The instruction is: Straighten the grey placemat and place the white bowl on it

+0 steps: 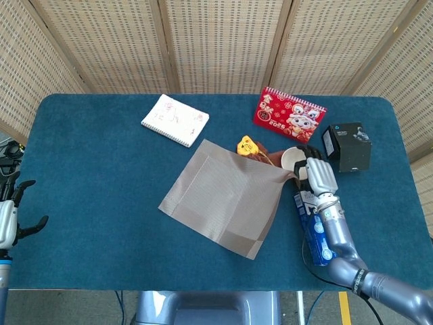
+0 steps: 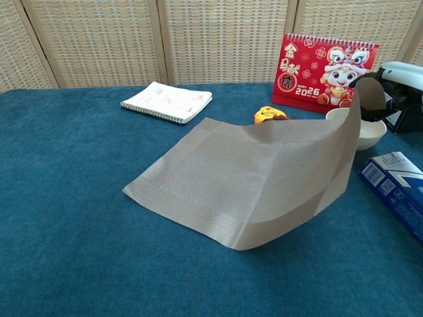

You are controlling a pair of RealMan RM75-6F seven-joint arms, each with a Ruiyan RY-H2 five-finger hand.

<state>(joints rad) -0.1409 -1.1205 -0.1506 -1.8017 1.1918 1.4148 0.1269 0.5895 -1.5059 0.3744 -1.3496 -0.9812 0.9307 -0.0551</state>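
The grey placemat lies skewed on the counter, its far right corner lifted, probably to swing it square. The right robot hand pinches that corner, just beside the white bowl. The left robot hand hangs open, empty.

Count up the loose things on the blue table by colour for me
Grey: 1, placemat
White: 2, bowl, notebook
Red: 1, calendar
Yellow: 1, small toy
Brown: 1, cloth
Black: 1, box
Blue and white: 1, carton
Total: 8
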